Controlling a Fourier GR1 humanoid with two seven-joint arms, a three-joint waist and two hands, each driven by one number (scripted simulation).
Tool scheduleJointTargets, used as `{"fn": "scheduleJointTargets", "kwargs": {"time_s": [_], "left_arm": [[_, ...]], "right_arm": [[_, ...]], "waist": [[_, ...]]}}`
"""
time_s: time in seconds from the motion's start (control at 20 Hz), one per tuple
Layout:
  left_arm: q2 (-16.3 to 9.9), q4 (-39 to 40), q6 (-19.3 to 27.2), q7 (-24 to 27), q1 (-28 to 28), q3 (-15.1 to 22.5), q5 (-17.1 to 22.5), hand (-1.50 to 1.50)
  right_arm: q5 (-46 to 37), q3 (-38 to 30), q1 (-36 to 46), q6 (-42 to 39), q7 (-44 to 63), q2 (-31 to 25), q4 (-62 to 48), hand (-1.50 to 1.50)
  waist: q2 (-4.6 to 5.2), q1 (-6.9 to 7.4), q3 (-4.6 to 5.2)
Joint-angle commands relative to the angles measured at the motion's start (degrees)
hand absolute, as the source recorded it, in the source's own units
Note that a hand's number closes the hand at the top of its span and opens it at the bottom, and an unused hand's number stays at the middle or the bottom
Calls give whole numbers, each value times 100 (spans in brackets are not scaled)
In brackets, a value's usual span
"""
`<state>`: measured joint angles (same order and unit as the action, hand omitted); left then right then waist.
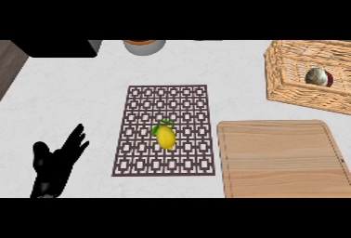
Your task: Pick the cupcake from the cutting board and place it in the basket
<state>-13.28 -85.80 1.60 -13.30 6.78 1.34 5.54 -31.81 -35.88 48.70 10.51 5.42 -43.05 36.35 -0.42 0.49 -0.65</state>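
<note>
1. The cupcake lay inside the basket, far right of and beyond the left hand.
2. The cutting board sat bare.
3. A lemon rested on the mat, right of that hand.
4. The hand rested with fingers spread, holding nothing.

A pale, faintly marbled counter fills the view under even light. A dark block sits at its far left, with dark wood-grain surface past the left edge.
</note>
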Motion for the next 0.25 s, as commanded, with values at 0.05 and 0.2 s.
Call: {"fn": "scheduleJointTargets", "kwargs": {"time_s": [0.05, 0.2], "left_arm": [[44, 581, 0, -224, 52, -31, -34, 0], [-20, 230, 8, -436, 173, -13, -66, 0]], "right_arm": [[393, -410, -353, -207, 83, -456, 128, -150], [568, -582, -614, -499, 97, -851, 152, -150]], "waist": [[36, -131, 66], [28, -106, 64]]}}
